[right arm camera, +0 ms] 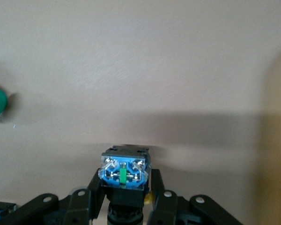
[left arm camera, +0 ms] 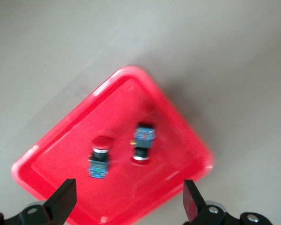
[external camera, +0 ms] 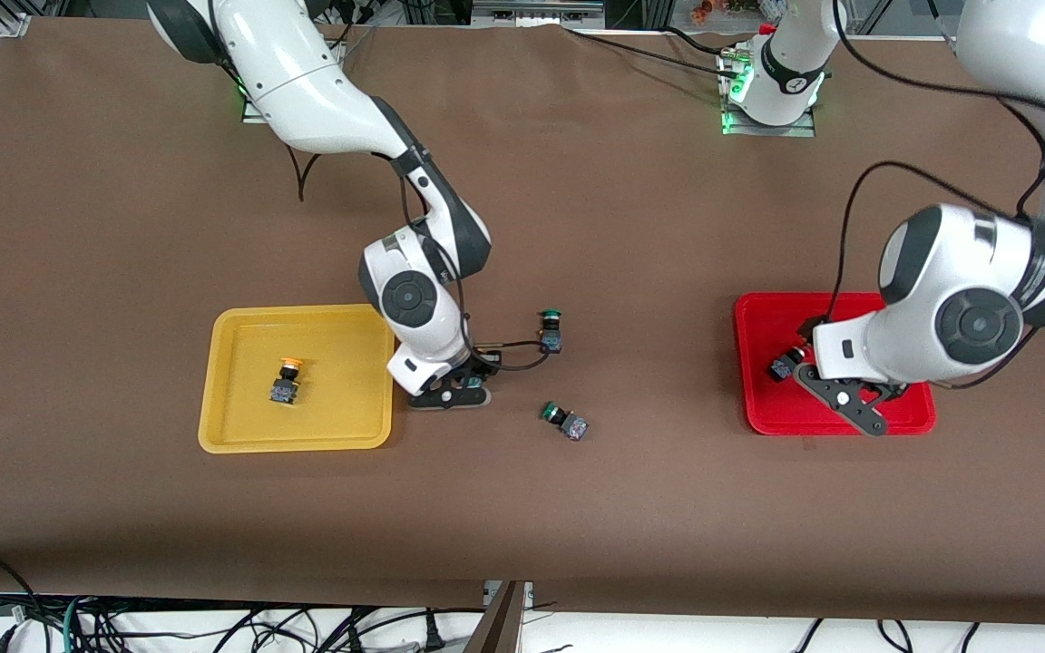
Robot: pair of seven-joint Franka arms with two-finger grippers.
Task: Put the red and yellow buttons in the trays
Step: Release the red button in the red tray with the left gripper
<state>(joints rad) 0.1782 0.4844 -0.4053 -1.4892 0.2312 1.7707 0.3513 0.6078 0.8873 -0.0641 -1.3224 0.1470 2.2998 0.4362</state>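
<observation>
In the shallow yellow plastic tray (external camera: 241,426) one yellow-capped switch (external camera: 287,381) lies. My right gripper (right arm camera: 125,197), fingers clamped on a dark blocky switch (right arm camera: 125,174), hangs just beside that tray's edge. My left gripper (left arm camera: 129,204), fingers wide, hovers over the red plastic tray (left arm camera: 178,117) holding two red-capped switches (left arm camera: 100,157).

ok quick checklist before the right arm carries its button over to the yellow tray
1. Grip: right gripper shut on a button, ok.
2. Cap colour: only a yellow sliver shows beneath its body, cannot tell.
3. Drop space: yellow tray holds one yellow-capped button with bare floor around it, ok.
4. Path: gripper sits beside the tray's edge, nothing between, ok.
5. Left gripper open over the red tray, two red-capped buttons inside, ok.
6. Two green-capped buttons left on the table, ok.
</observation>
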